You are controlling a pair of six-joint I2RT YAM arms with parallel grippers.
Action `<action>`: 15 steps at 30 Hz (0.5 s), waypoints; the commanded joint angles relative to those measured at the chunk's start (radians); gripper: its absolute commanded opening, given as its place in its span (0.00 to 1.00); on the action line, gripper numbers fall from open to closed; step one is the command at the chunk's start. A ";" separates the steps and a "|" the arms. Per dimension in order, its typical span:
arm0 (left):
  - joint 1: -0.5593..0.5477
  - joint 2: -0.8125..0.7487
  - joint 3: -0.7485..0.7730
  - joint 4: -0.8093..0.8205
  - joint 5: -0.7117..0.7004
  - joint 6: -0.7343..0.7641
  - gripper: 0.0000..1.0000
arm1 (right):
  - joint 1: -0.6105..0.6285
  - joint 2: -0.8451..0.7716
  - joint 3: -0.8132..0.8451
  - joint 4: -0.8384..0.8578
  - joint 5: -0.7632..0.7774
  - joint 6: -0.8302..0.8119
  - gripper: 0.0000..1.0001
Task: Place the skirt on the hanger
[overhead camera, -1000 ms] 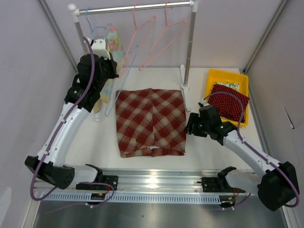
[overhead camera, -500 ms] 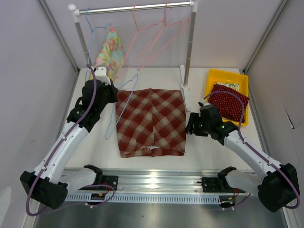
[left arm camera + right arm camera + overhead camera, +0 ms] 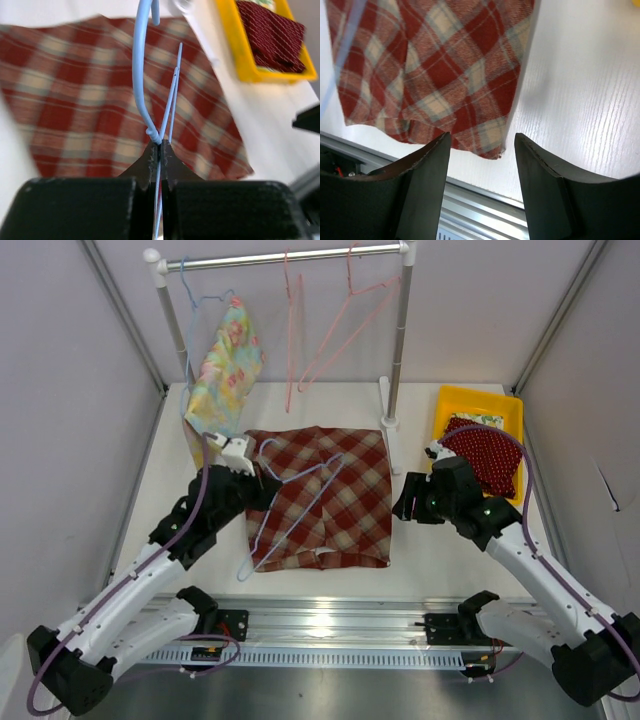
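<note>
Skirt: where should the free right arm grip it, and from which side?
Probably its near right corner, from the right: the skirt lies flat, that edge is bare, and the open right fingers hover there; the hanger crosses the left.

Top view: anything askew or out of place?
Nothing damaged or spilled. The plaid skirt lies flat on the table; only the blue hanger, pinched in the left gripper, slants across it.
</note>
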 commanded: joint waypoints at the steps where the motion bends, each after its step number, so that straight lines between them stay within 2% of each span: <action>1: -0.085 -0.026 -0.059 0.106 0.072 -0.058 0.00 | 0.032 -0.043 0.066 -0.066 0.010 -0.027 0.59; 5: -0.160 0.024 -0.099 0.177 0.184 -0.026 0.00 | 0.076 -0.056 0.089 -0.107 0.031 -0.018 0.59; 8: -0.211 0.127 -0.070 0.186 0.247 0.013 0.00 | 0.130 -0.051 0.095 -0.119 0.054 -0.004 0.59; 15: -0.225 0.291 -0.098 0.313 0.428 0.034 0.00 | 0.268 -0.029 0.061 -0.122 0.171 0.054 0.59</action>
